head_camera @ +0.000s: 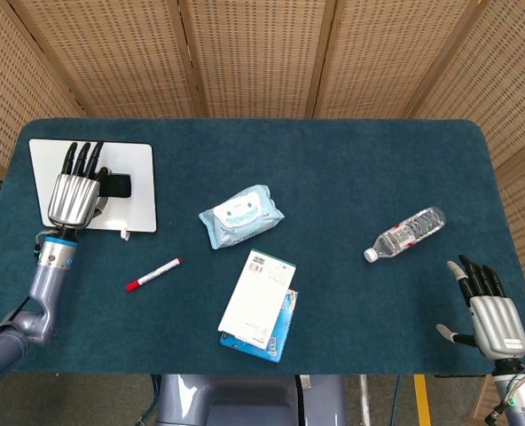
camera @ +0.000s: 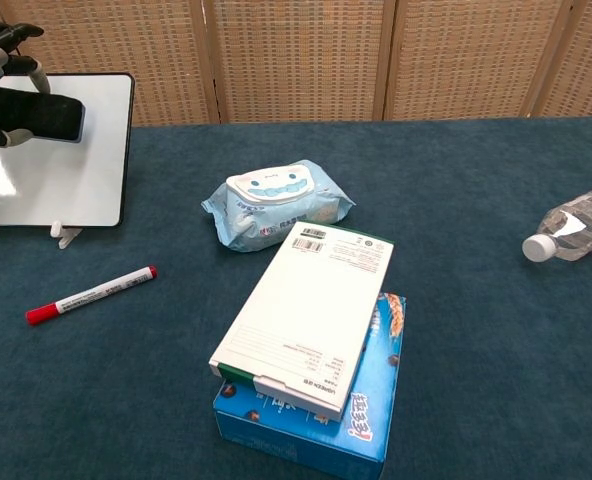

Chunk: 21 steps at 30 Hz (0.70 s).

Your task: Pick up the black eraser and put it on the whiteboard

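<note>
Biggest thing first: we've got a dark blue tabletop (head_camera: 351, 177) carrying everything. At its far left corner lies the whiteboard (head_camera: 134, 191), and the black eraser (head_camera: 116, 185) is over the board's middle, gripped by our left hand (head_camera: 70, 197). The fingers (head_camera: 82, 157) lie straight and close together across the board, with the thumb wrapped under the eraser in the chest view. Can't tell whether the eraser is actually touching the board or held just above it.

Near the front middle, a white carton (head_camera: 258, 293) sits stacked on a blue box (head_camera: 280, 335), tilted off-line so the blue one sticks out underneath. Both are closed, so what's inside is anyone's guess. Behind them is a pale blue pack of wet wipes (head_camera: 240, 215), sealed.

Off to the right lies a clear water bottle (head_camera: 407, 233) on its side, white cap on; whether there's any water in it we can't make out.

Our right hand (head_camera: 489, 311) hangs at the front right edge, fingers (head_camera: 478, 278) spread, nothing in it, wrist cut off by the frame.

Smallest: a red-capped marker (head_camera: 153, 274) lying between the whiteboard and the boxes.
</note>
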{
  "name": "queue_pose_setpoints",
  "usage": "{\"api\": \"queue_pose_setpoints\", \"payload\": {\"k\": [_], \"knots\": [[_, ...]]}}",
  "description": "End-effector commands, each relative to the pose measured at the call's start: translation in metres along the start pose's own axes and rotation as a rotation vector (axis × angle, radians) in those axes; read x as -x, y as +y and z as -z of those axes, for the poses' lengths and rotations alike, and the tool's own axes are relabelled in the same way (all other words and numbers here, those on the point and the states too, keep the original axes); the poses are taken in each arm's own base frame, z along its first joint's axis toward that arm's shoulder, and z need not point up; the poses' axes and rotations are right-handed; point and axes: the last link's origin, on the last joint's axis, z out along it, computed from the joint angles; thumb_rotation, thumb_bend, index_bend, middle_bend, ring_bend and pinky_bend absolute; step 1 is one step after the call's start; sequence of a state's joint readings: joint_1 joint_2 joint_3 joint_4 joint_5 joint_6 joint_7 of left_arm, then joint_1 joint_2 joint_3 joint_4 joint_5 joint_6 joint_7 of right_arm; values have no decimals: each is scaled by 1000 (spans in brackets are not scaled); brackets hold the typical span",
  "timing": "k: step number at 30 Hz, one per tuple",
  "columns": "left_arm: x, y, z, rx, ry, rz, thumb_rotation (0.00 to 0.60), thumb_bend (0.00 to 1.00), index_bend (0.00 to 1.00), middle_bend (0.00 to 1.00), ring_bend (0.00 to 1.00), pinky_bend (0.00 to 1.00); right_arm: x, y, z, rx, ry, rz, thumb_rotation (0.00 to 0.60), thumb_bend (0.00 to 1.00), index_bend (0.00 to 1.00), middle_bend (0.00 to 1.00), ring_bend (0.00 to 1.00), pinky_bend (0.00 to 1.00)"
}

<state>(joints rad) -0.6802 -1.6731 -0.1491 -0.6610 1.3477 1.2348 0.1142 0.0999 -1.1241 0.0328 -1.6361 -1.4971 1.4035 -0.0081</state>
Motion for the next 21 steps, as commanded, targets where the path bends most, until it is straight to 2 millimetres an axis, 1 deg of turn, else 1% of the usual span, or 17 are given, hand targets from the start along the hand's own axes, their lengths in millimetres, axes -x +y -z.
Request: {"api": "queue_pose_setpoints", "payload": {"k": [1, 8, 21], "knots": [[6, -1, 1, -3, -12, 2, 600, 289, 375, 0, 0, 0, 1, 0, 0, 0, -2, 3, 600, 53, 0, 0, 0, 0], [13, -4, -4, -10, -24, -11, 600, 287, 375, 0, 0, 0, 4, 0, -3, 10, -9, 17, 600, 53, 0, 0, 0, 0], [21, 0, -17, -26, -54, -6, 600, 288, 375, 0, 0, 0, 8, 2, -8, 34, -22, 29, 600, 53, 0, 0, 0, 0]]}}
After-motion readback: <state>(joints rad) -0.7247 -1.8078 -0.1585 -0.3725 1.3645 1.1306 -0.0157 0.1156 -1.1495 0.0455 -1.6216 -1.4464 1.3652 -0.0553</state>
